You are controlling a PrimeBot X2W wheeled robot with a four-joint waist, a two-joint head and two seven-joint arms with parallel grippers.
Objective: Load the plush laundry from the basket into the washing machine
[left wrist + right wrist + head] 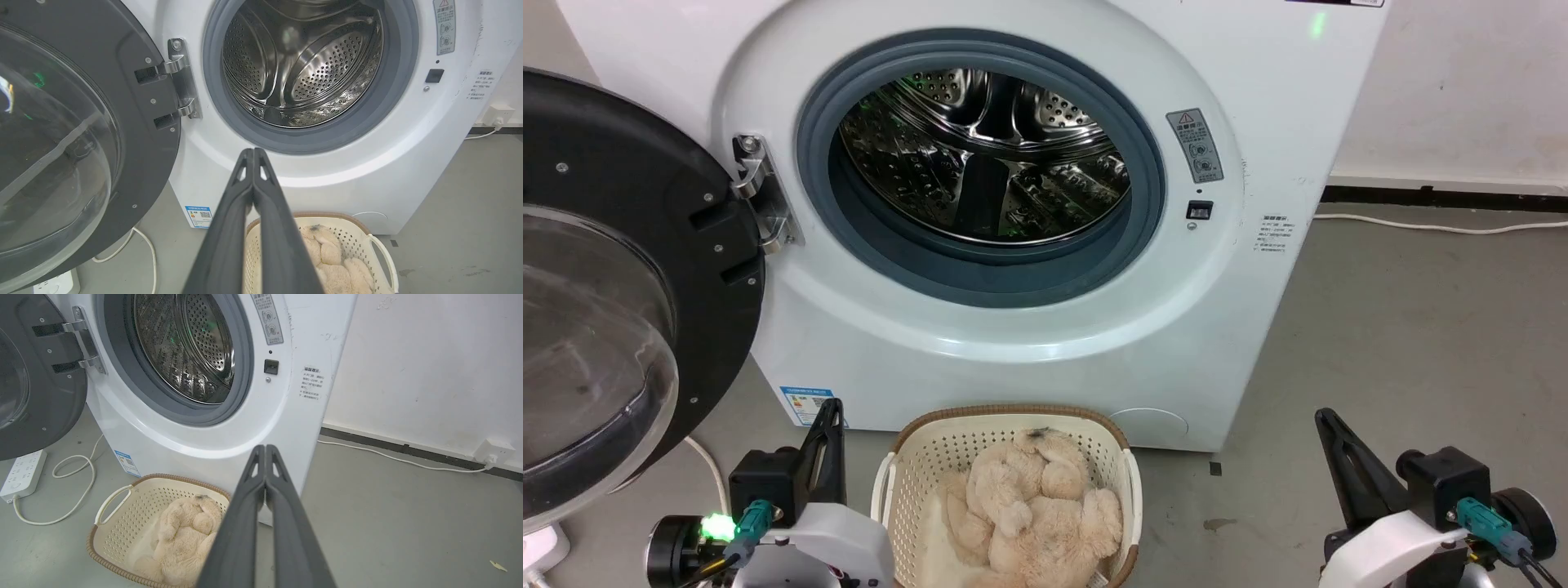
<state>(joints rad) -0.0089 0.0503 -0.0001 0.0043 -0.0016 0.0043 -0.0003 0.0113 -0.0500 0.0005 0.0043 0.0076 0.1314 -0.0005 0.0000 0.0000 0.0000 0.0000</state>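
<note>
The plush bear is seen curled inside the basket, with the washing machine open behind the basket. Likely soft and light, it is best pinched by a limb. On the left gripper and right gripper, the jaws are pressed together, empty.

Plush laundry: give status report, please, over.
Left hand shut, empty; right hand shut, empty. Plush laundry in basket, untouched. Washing machine door open, drum empty, nothing in the way.

One washing machine, one basket, one plush laundry, one power strip, one left gripper, one right gripper
</note>
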